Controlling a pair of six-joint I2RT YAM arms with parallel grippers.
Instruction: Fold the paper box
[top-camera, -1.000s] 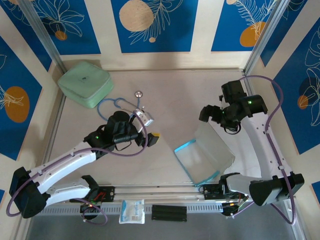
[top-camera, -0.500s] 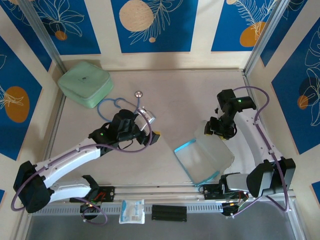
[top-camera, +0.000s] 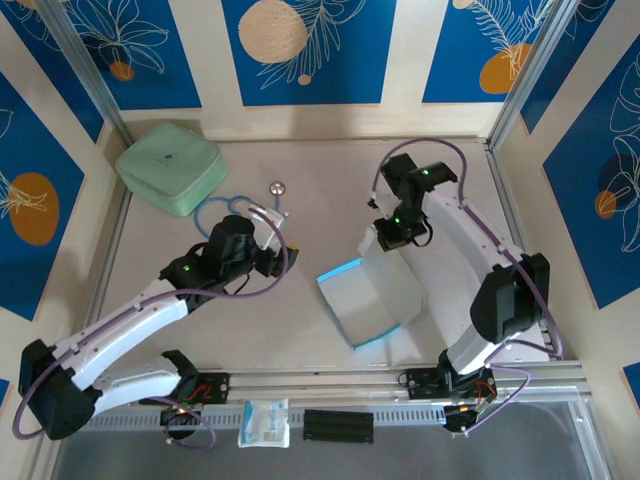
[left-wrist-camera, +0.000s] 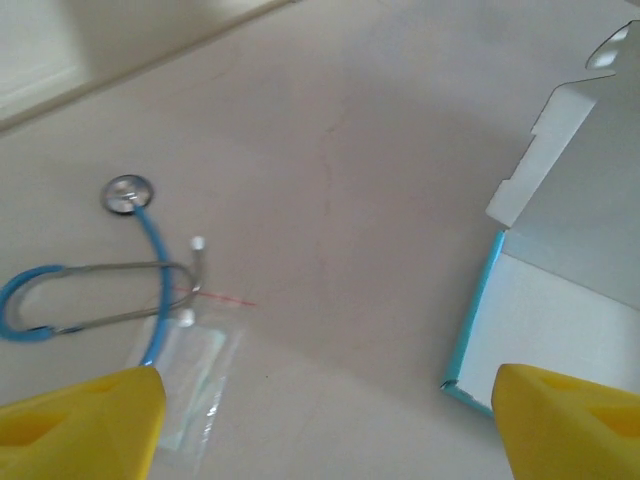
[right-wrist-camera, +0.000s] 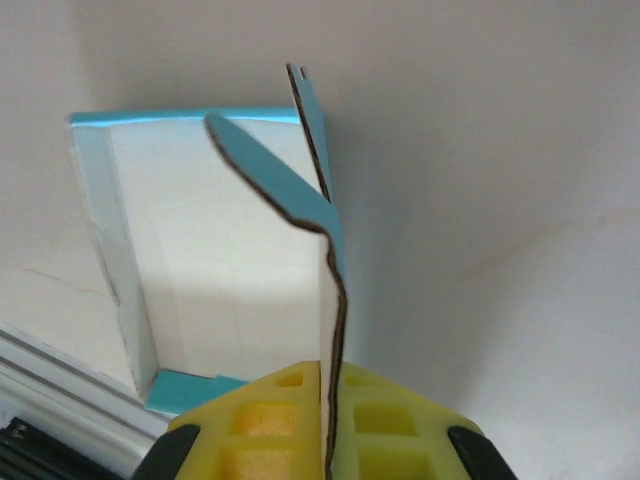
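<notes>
The paper box lies white face up, centre-right on the desk seen from above, with the right pincer at its far flap. In the left wrist view the left pincer is spread wide near a stethoscope. In the right wrist view the yellow pads are clenched on the raised flap.

The box lies unfolded right of the stethoscope, white face up, teal edges showing, one panel upright in the right gripper.
</notes>
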